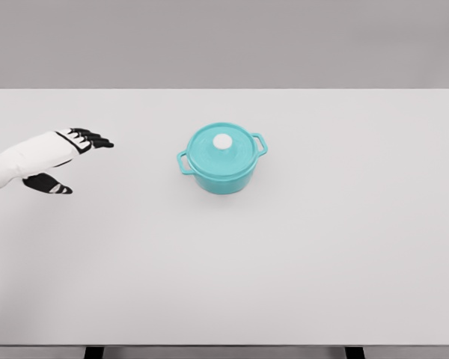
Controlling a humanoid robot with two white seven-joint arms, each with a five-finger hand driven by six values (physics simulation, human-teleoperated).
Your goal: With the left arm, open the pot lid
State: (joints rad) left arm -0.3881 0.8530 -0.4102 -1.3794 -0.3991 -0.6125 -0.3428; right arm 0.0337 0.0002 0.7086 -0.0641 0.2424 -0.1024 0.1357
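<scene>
The pot (pixel 223 173) sits a bit above the middle of the frame, just left of center. It is teal, round and short, w/ two small loop handles. One handle (pixel 260 143) sticks out at the upper right, the other handle (pixel 183 162) at the lower left. So the pot is turned a little at a slant.

The lid (pixel 223 146) is on the pot, flat and shut, same teal color. A small white round knob (pixel 222 141) sits in the middle of the lid. Nothing touches the lid or the knob.

The pot stands on a big white table (pixel 299 269) that fills most of the frame. Behind the table, at the top of the frame, is a plain gray wall (pixel 224 41). At the very bottom edge, a few dark bits show under the table; can't tell what they are.

The left hand (pixel 67 153) is at the left side of the frame, about level w/ the pot but well apart from it. Its white arm comes in from the left edge. The dark fingers (pixel 93 139) point right, toward the pot, held out straight and close together. The thumb (pixel 51 184) hangs lower, apart from them. The hand holds nothing.
</scene>
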